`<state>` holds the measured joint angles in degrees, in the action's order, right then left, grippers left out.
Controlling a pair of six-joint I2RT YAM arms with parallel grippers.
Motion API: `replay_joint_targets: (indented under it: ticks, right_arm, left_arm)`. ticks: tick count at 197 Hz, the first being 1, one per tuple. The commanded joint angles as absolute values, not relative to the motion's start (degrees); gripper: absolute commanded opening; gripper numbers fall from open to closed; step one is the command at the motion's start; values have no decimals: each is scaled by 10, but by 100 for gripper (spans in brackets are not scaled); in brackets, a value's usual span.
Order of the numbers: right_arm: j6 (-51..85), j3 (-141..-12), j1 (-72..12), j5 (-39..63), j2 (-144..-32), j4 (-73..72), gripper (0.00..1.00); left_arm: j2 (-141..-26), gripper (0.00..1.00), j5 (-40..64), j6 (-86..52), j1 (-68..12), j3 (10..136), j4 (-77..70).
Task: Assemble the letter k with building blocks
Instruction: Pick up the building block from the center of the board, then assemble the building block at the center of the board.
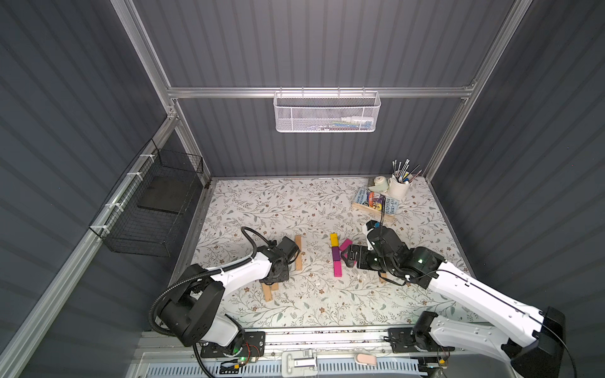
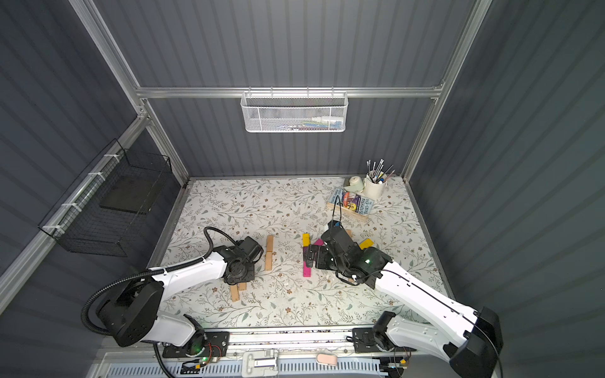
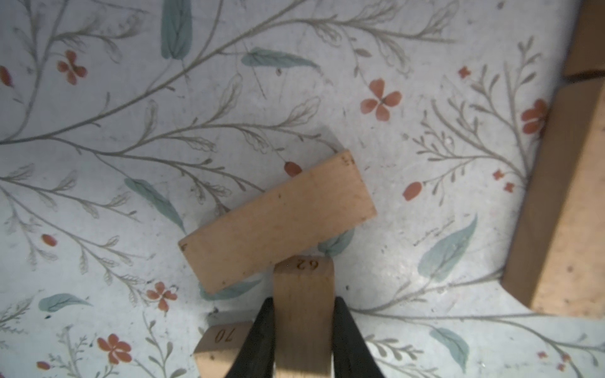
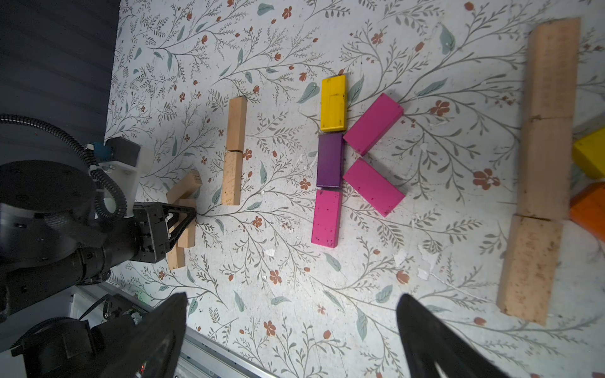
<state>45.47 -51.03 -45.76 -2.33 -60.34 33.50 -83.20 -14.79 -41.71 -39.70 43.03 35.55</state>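
My left gripper point(image 3: 304, 299) is shut on a tan block marked 62 point(image 3: 303, 314), its two black fingers pressed against the block's long sides. A second tan block point(image 3: 278, 222) lies at a slant just beyond it, and a block marked 70 point(image 3: 222, 343) lies beside one finger. Two more tan blocks point(image 4: 234, 150) lie end to end nearby. A yellow block point(image 4: 333, 103), a purple block point(image 4: 330, 160) and a magenta block point(image 4: 325, 218) form a straight line. Two slanted magenta blocks point(image 4: 373, 155) branch off it. My right gripper point(image 4: 291, 327) hovers open next to these, holding nothing.
A row of three tan blocks point(image 4: 543, 163), a yellow block point(image 4: 591, 152) and an orange block point(image 4: 589, 209) lie under the right arm. At the back right are a wooden book tray point(image 1: 373, 207) and a cup of brushes point(image 1: 400, 186). A black wire basket point(image 1: 147, 209) hangs at the left.
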Motion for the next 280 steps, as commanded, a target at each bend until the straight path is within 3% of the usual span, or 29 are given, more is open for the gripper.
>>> replay_joint_targets:
  ticks: [1,33,67,173,280]
  right_arm:
    - [459,-518,-458,-26,-600,341,99]
    - [462,-513,-458,-32,-592,338,99]
    - [472,-500,-458,-33,-578,342,99]
    - [482,-465,-460,16,-586,317,99]
    - [479,-470,-460,20,-589,320,99]
  left_arm:
    - [-794,23,-106,-417,-396,432,365]
    - [-751,22,-90,-475,-438,432,364]
    - [-778,21,-113,-522,-513,457,356]
    - [-893,22,-126,-493,-527,482,303]
    - [-907,40,-130,-482,-527,500,312]
